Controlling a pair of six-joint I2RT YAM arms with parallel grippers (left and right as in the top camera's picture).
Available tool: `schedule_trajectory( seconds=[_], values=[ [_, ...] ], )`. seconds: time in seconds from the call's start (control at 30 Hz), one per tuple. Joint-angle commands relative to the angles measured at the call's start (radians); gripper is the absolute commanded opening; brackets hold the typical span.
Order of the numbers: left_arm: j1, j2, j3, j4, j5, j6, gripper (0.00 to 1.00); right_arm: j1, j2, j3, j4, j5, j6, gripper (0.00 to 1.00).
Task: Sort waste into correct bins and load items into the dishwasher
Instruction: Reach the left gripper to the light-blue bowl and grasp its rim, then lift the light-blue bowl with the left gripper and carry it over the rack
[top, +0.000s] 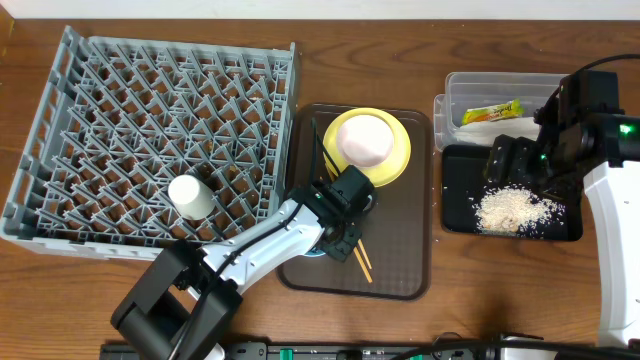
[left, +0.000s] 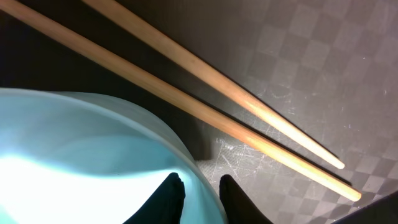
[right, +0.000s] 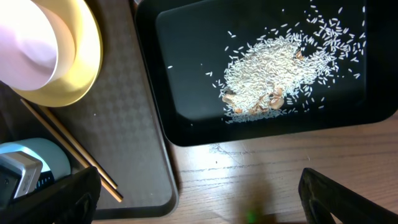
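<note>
Your left gripper (left: 199, 188) pinched the rim of the light blue round bowl (left: 74, 162); your right gripper (right: 199, 199) hung spread. That shallow grip could slip, dropping it onto the thin wooden chopsticks (left: 205, 114).

Dish rack (top: 150, 120) sitting at the left of the table (top: 500, 290), cup (top: 190, 196) standing in it near the front edge. Serving tray (top: 400, 250) lying just right of the rack; on it, plate (top: 398, 165) at the rear carrying a bowl (top: 362, 140), second bowl (left: 74, 162) at front-left, chopsticks (left: 249, 135) lying beside that bowl (contact unclear). Far right: tub (top: 455, 95) sitting behind shallow tray (right: 186, 74), wrapper (top: 492, 113) lying in the tub, rice scraps (right: 273, 68) lying in the shallow tray.
</note>
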Motion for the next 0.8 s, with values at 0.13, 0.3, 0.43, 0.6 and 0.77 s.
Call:
schedule_trajectory(
  seconds=[0.13,0.3,0.43,0.6,0.77],
  values=[
    [-0.003,-0.018,0.005,-0.006,-0.012,-0.001,0.08,-0.005,-0.003,0.008,-0.005,-0.005,0.005,0.99],
    [-0.003,-0.019,0.007,-0.006,-0.012,-0.001,0.08,-0.005,-0.003,0.008,-0.006,-0.005,0.005,0.99],
    [-0.003,-0.042,0.034,-0.035,-0.012,-0.002,0.07,-0.005,-0.003,0.008,-0.006,-0.005,0.003,0.99],
    [-0.003,-0.113,0.102,-0.103,-0.012,-0.001,0.07,-0.005,-0.003,0.008,-0.005,-0.005,0.001,0.99],
    [0.000,-0.209,0.155,-0.108,-0.012,-0.001,0.07,-0.005,-0.003,0.008,-0.005,-0.005,-0.006,0.99]
  ],
)
